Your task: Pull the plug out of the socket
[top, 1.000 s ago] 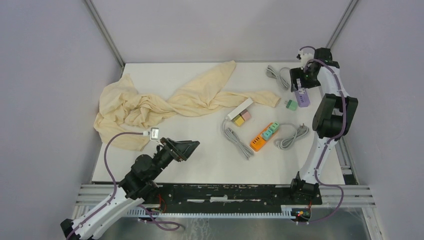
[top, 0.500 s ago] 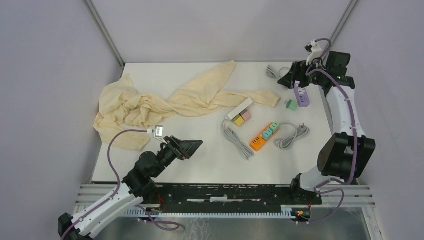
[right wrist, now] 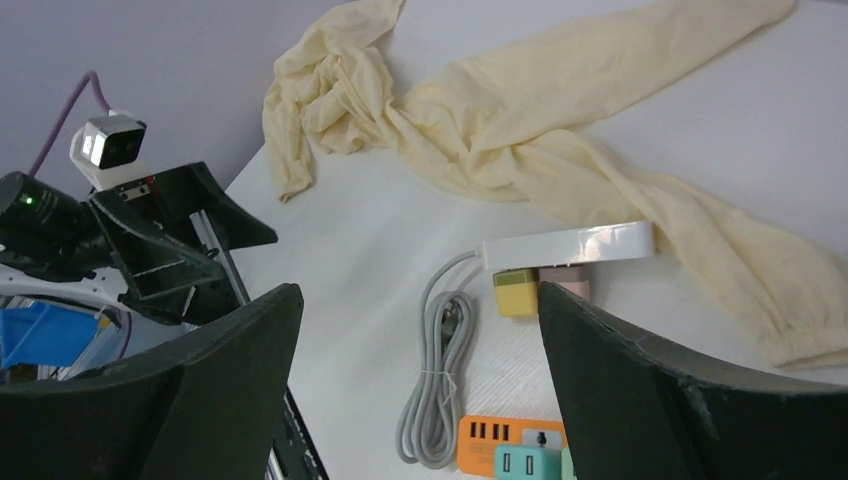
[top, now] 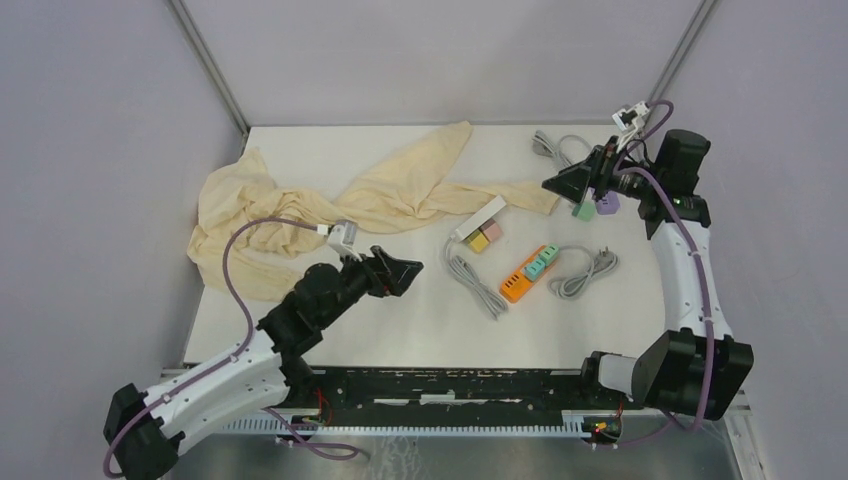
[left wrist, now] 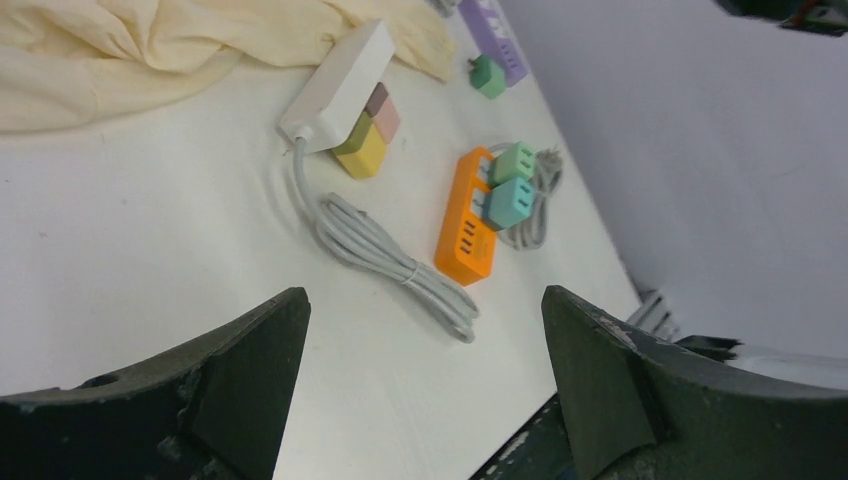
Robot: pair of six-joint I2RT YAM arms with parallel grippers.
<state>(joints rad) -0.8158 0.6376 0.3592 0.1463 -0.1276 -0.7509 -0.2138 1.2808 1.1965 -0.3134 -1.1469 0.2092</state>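
Top external view: the orange power strip (top: 512, 289) lies on the table (top: 450, 332) with two teal plugs (top: 540, 262) seated in its far end, and its grey cord (top: 585, 272) is coiled just to its right. The left gripper (top: 412, 270), jaws spread wide and empty, hangs left of the orange strip and well apart from it. The right gripper (top: 552, 185), jaws likewise spread and holding nothing, hangs beyond the strip's far end, past the white power strip (top: 483, 217).

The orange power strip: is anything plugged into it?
Yes, two teal plugs sit side by side in the orange power strip.
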